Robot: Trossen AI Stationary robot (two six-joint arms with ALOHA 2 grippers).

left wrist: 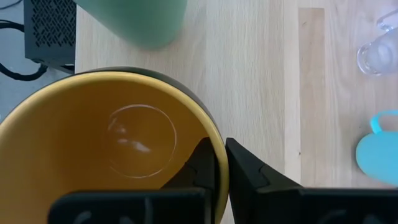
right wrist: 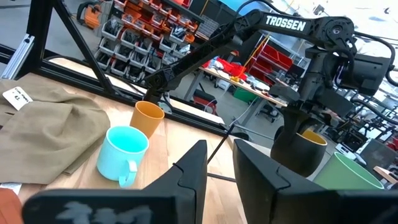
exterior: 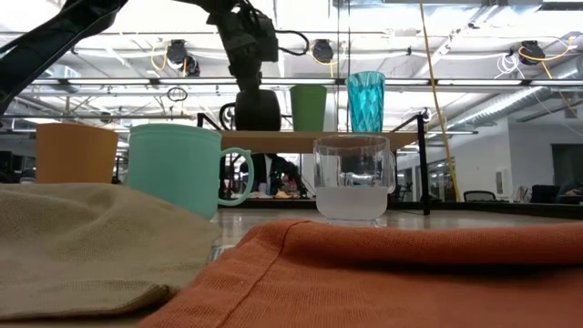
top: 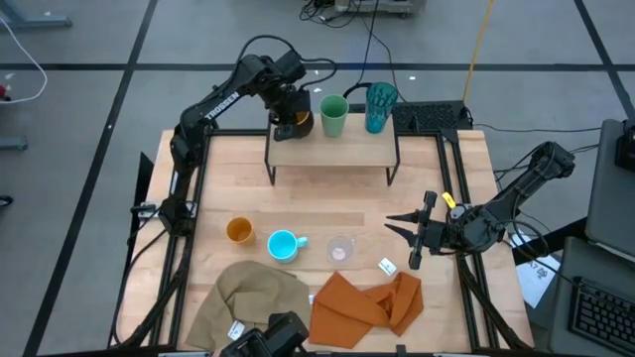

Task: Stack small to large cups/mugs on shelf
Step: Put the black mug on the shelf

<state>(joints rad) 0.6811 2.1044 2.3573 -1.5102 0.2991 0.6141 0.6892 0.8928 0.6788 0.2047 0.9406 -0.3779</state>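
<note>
On the shelf [top: 337,151] I count three vessels in a row: the black mug [top: 294,123], then the green cup [top: 333,115], then the teal tumbler [top: 380,106] at the far end. That reads as about half done. Three are left on the table in front of the shelf: the orange cup [top: 238,230], the blue mug [top: 284,244] just beside it, and the clear cup [top: 340,249] a little further along.

My left gripper [left wrist: 219,163] is over the shelf, clamped on the black mug's rim, one finger inside against the yellow wall and one outside. I judge the mug is seated but not yet released.

My right gripper [top: 409,235] waits off to the side near the orange cloth [top: 365,302], fingers slightly apart and holding nothing.
</note>
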